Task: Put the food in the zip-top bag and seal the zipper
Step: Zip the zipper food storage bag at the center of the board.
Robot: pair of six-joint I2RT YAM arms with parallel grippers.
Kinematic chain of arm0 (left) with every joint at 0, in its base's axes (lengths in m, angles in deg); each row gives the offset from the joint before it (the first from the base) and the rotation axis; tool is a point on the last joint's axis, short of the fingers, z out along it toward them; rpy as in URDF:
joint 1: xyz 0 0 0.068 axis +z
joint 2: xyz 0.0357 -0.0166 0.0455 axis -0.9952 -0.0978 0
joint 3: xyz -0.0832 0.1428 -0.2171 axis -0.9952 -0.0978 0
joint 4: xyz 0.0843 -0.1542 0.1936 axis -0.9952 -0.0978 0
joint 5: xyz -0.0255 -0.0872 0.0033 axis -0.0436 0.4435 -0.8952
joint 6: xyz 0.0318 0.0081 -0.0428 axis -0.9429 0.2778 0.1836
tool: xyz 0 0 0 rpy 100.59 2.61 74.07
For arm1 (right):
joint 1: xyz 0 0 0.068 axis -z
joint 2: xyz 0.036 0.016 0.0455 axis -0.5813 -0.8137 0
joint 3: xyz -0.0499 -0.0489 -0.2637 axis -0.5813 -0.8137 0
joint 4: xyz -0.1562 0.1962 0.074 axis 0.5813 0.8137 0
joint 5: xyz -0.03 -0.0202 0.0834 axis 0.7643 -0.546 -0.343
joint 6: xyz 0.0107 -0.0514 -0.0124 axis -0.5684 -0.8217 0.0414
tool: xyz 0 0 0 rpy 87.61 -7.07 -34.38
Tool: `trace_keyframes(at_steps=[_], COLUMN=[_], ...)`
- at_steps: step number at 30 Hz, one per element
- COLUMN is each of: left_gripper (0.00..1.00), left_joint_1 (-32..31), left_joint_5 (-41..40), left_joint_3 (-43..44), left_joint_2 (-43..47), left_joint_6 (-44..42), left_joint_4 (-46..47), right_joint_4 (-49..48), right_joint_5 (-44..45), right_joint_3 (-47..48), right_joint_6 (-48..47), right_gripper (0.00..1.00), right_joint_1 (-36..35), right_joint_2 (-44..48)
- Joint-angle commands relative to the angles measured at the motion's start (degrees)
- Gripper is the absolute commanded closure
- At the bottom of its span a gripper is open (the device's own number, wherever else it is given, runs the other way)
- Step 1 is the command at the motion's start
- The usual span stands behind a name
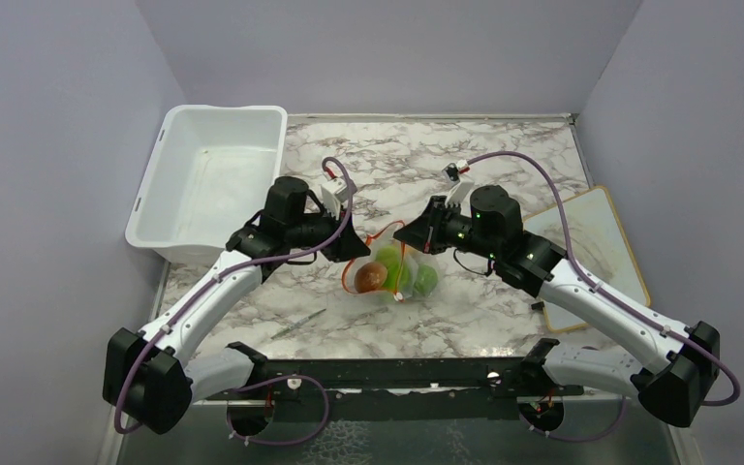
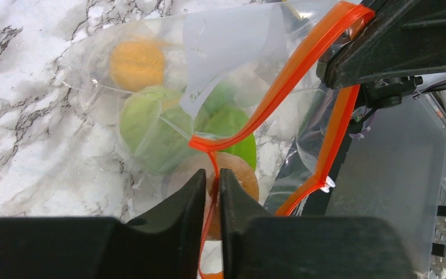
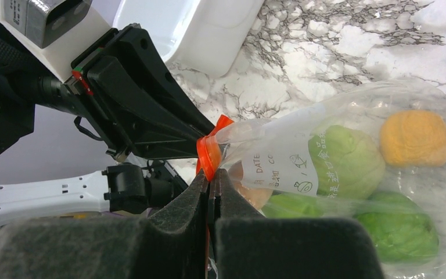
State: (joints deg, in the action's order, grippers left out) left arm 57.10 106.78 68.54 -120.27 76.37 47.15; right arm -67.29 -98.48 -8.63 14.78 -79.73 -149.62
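plainly, the left end effector (image 2: 212, 187) and the right end effector (image 3: 211, 185) are each clamped on the zipper (image 2: 302, 65) of the zip-top bag (image 3: 279, 131). the food (image 3: 342, 160) sits inside.

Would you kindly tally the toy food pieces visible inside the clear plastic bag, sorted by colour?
Orange round toy piece: 1
Pale green cabbage ball: 1
Bright green round toy fruits: 2
Brown rounded toy piece: 1
Total: 5 pieces seen through the clear crinkly zip-top bag
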Motion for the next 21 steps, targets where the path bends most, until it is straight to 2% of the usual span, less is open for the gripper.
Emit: trace_keyframes(at_steps=[1,2,3,6,9,11,14,21], left_gripper=[0.92,0.98,1.00,1.00,1.00,1.00,1.00,1.00], left_joint_1=[-1.5,-1.9,-2.2,-2.6,-2.6,-2.6,-2.7,-2.6], left_joint_5=[-2.2,-2.4,-2.8,-5.1,-7.4,-9.6,-10.6,-15.9], left_joint_3=[-0.2,-0.2,-0.1,0.6,1.5,1.8,1.5,2.2], left_joint_2=[-0.6,-0.7,-0.7,0.3,1.9,2.7,3.5,4.2], left_joint_6=[1.2,1.3,1.5,3.2,7.1,11.1,17.1,24.4], left_joint_4=[2.9,2.9,3.0,3.2,4.5,5.5,8.4,8.4], right_joint_4=[-3.9,-3.9,-3.9,-3.7,-2.9,-2.8,-4.9,-12.7], right_joint_5=[-0.3,-0.3,-0.1,0.6,0.4,-0.8,-2.8,-11.2], right_joint_3=[1.2,1.1,1.0,0.5,-0.7,-2.5,-7.5,-16.5], right_joint_6=[1.0,1.0,0.8,-1.0,-6.8,-14.2,-22.3,-35.6], right_gripper=[0.99,0.99,0.99,0.96,0.81,0.69,0.59,0.54], right_joint_1=[-0.2,-0.2,-0.2,-0.2,-0.2,-0.2,-0.2,-0.2], right_joint_2=[0.4,0.5,0.6,1.1,2.4,3.8,7.2,18.2])
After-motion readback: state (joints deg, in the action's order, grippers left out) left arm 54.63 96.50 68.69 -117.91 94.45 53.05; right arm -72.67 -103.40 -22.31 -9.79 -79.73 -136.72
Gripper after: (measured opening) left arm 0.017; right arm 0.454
